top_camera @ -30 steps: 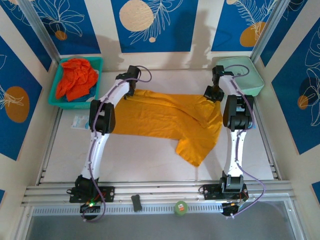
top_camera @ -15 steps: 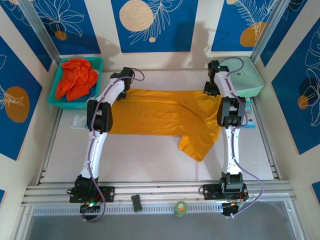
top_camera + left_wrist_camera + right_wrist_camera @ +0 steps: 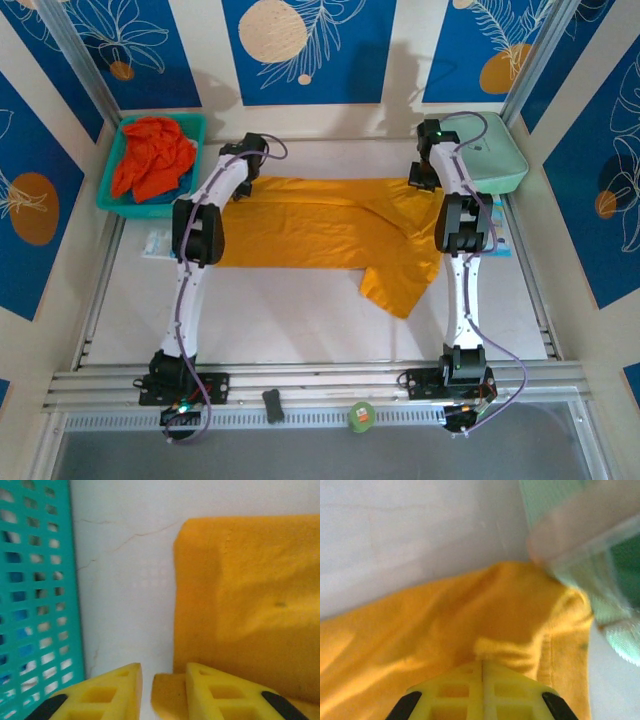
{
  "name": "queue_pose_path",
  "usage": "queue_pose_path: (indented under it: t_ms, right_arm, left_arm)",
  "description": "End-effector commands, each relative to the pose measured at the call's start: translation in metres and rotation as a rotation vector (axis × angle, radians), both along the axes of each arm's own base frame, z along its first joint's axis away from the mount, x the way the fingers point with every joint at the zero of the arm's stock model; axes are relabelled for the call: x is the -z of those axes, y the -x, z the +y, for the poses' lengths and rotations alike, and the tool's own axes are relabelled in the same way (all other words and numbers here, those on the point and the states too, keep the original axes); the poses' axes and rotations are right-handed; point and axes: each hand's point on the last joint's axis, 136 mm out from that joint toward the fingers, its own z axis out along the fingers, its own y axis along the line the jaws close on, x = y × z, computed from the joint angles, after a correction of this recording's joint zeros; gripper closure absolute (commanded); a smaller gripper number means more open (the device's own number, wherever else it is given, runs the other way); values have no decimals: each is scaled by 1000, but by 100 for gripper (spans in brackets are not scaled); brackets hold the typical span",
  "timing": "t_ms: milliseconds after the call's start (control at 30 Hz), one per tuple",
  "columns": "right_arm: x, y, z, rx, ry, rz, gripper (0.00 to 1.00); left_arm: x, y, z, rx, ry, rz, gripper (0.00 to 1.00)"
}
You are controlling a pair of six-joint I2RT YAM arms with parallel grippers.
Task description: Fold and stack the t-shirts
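Mostly flat, the yellow-orange t-shirt (image 3: 310, 228) puckers where right fingers (image 3: 460, 692) pinch it — left fingers (image 3: 220, 692) slightly parted.

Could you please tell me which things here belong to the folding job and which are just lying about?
Job: yellow-orange t-shirt, red-orange t-shirt.
Lying about: teal basket, mint-green case, green tape roll.

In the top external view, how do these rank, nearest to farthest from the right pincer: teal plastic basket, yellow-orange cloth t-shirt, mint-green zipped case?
1. Yellow-orange cloth t-shirt: pinched in the right pincer at its far right corner.
2. Mint-green zipped case: just beside, on the right.
3. Teal plastic basket: at the far left, farthest away.
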Motion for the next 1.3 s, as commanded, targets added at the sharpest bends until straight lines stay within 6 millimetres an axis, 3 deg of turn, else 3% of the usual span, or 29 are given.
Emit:
queue_pose_path:
  t_ms: [0,100,167,333,500,767,1033,1267]
  right_arm:
    - [-76,-2,21,-83,-11,-153,88]
    - [-89,16,34,-111,-15,-169,79]
    - [-88,30,43,-124,-44,-163,72]
    - [-65,51,94,-210,-310,-114,63]
    - [-34,41,116,-247,-409,-49,62]
    - [-10,19,120,-256,-408,-30,62]
    - [9,21,126,-258,-411,15,63]
    - [9,27,125,-256,-414,33,68]
  left_arm:
    - [-95,-6,-12,11,54,-197,67]
    - [-133,2,-12,19,43,-256,64]
    - [-151,10,-10,18,38,-280,60]
    - [-173,40,-8,5,60,-308,53]
    - [-173,80,-15,8,121,-314,52]
    - [-170,121,-14,-2,175,-311,53]
    - [-160,133,-12,-12,185,-291,54]
    - [-154,134,-14,-11,189,-275,56]
